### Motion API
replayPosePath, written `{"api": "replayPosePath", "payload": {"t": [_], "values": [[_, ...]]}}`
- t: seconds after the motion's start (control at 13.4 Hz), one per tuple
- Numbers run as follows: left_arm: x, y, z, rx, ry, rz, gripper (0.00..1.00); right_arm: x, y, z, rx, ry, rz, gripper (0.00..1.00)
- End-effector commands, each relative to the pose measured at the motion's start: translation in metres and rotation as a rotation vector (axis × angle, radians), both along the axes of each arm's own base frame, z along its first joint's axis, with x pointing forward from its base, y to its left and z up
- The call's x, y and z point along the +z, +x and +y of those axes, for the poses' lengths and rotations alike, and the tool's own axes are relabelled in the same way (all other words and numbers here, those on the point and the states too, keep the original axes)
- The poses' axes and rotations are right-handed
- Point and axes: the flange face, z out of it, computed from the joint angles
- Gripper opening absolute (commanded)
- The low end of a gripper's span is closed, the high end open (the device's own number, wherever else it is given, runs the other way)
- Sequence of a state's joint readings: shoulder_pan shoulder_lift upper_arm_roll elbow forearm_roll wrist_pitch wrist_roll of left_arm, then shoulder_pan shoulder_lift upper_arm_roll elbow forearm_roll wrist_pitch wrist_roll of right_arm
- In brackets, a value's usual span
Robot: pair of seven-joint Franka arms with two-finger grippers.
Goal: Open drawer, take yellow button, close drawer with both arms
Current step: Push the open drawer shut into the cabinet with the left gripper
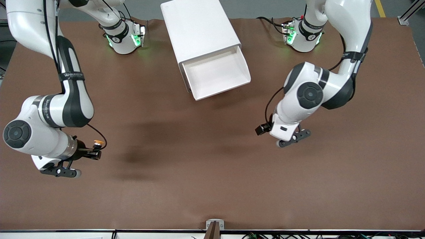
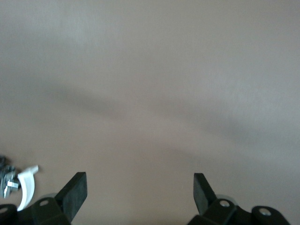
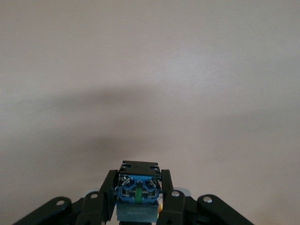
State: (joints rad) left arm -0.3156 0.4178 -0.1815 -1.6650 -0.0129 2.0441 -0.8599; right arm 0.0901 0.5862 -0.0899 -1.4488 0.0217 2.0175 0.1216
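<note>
Right claw (image 3: 138,199) grips the push button (image 3: 137,194) above the brown worktop (image 1: 206,166).
The drawer (image 1: 217,74) of the white cabinet (image 1: 199,30) stands open; the left claw (image 2: 139,194) hovers, fingers spread, holding nothing.

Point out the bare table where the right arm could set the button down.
The right gripper holds the button above open brown table. Bare patch: between both grippers, nearer the front camera than the open drawer. The left gripper hangs open.
</note>
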Motion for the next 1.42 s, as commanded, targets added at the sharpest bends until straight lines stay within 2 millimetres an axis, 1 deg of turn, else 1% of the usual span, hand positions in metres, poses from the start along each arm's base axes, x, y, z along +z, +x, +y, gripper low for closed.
{"api": "replayPosePath", "payload": {"t": [0.0,0.15,0.22,0.3,0.37,0.52,0.75,0.82,0.9,1.05,1.2,1.27,1.35], "values": [[0.009,-0.026,-0.022,-0.02,0.043,0.012,1.0,-0.015,0.002,-0.041,0.031,-0.01,0.011,0.0],[0.007,-0.042,-0.048,-0.029,0.048,0.017,1.0,-0.027,0.0,-0.076,0.05,-0.009,0.014,0.0],[0.003,-0.052,-0.063,-0.036,0.051,0.023,1.0,-0.032,-0.001,-0.088,0.061,-0.008,0.021,0.0],[0.003,-0.059,-0.072,-0.037,0.053,0.025,1.0,-0.035,-0.003,-0.099,0.058,-0.007,0.025,0.0],[0.003,-0.067,-0.083,-0.041,0.054,0.025,1.0,-0.045,-0.007,-0.104,0.063,-0.007,0.027,0.0],[0.002,-0.082,-0.103,-0.054,0.057,0.026,1.0,-0.072,-0.017,-0.117,0.079,-0.012,-0.002,0.0],[-0.003,-0.105,-0.127,-0.034,0.058,0.053,1.0,-0.091,-0.028,-0.145,0.117,-0.02,-0.036,0.0],[0.0,-0.112,-0.135,-0.031,0.051,0.058,1.0,-0.098,-0.033,-0.155,0.13,-0.026,-0.054,0.0],[0.0,-0.119,-0.144,-0.014,0.038,0.072,1.0,-0.102,-0.035,-0.163,0.143,-0.03,-0.065,0.0],[0.002,-0.129,-0.155,0.048,0.015,0.106,1.0,-0.11,-0.037,-0.175,0.154,-0.035,-0.072,0.0],[0.002,-0.139,-0.165,0.08,0.0,0.131,1.0,-0.114,-0.036,-0.178,0.16,-0.037,-0.076,0.0],[0.001,-0.15,-0.175,0.079,0.0,0.141,1.0,-0.117,-0.037,-0.179,0.159,-0.037,-0.076,0.0],[-0.001,-0.158,-0.18,0.078,0.002,0.146,1.0,-0.121,-0.038,-0.183,0.153,-0.038,-0.077,0.0]]}}
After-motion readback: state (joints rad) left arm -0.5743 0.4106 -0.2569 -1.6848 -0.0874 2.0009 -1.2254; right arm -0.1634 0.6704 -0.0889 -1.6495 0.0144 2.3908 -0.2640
